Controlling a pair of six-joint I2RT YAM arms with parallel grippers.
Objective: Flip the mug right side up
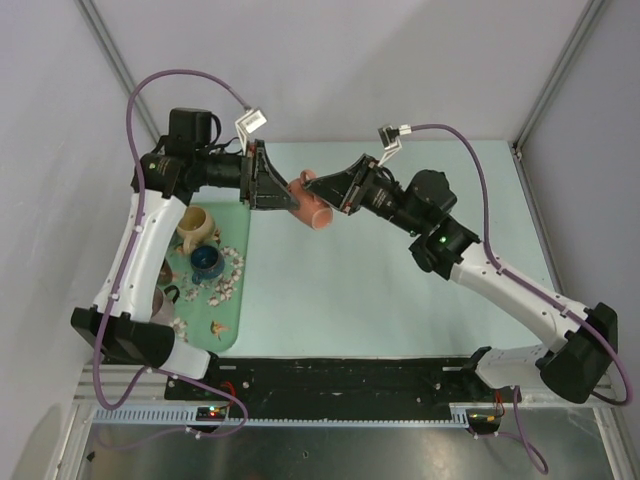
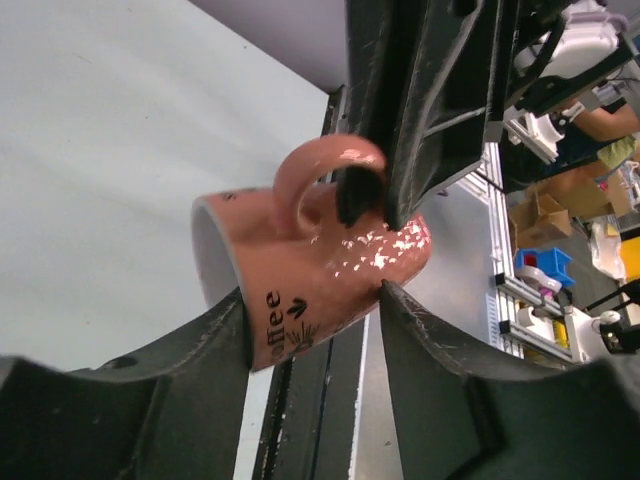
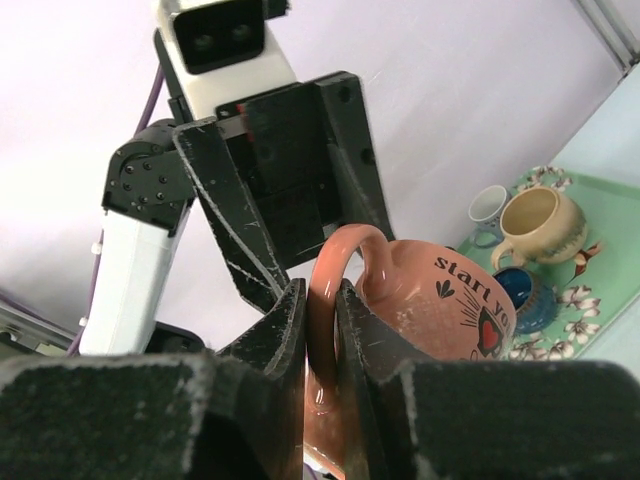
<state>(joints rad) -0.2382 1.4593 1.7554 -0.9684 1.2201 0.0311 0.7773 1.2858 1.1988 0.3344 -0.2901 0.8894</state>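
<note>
The mug in hand is a salmon-pink mug [image 1: 314, 208] with black lettering, not a tan one. It is held in the air on its side above the table's far middle. My left gripper [image 1: 287, 195] is closing across its body, one finger at the rim and one at the base; the left wrist view shows the mug [image 2: 310, 265] between the left gripper [image 2: 312, 290] fingers. My right gripper [image 1: 322, 192] is shut on the handle [image 3: 335, 270]; the right wrist view shows the right gripper [image 3: 320, 290] pinching it, with the mug body [image 3: 440, 300] beyond.
A green tray [image 1: 236, 300] lies at the left with petals scattered on it. On it stand a tan mug [image 1: 195, 225], upright with its opening showing [image 3: 540, 215], a dark blue mug [image 1: 208, 262] and a small grey mug [image 1: 163, 300]. Walls close the back and sides.
</note>
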